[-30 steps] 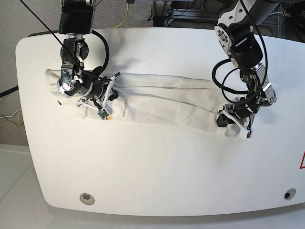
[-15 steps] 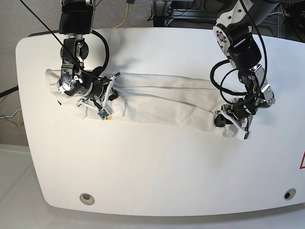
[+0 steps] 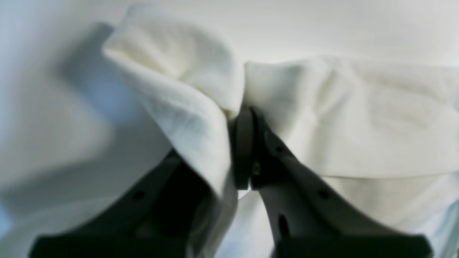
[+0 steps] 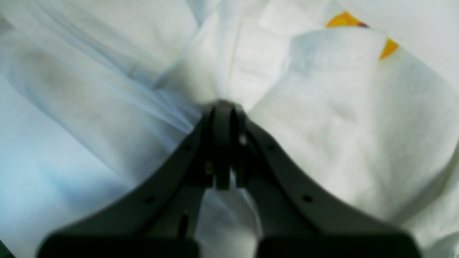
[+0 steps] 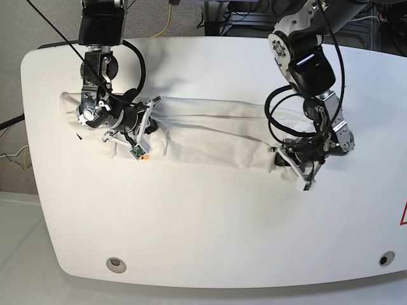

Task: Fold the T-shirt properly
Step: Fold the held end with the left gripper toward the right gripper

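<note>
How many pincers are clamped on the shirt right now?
2. The right pincer grips the T-shirt near its end on the base view's left; the left pincer grips the opposite end. Both wrist views show cloth pinched.

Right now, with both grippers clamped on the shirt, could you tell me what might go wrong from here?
1. The left gripper pinches only a small bunched fold of the T-shirt; the cloth could slip out under tension.
2. The T-shirt lies as a wrinkled band across the table, so a fold made now may lock creases in.
3. The right gripper anchors the other end; uneven pulling could skew the fold.
</note>
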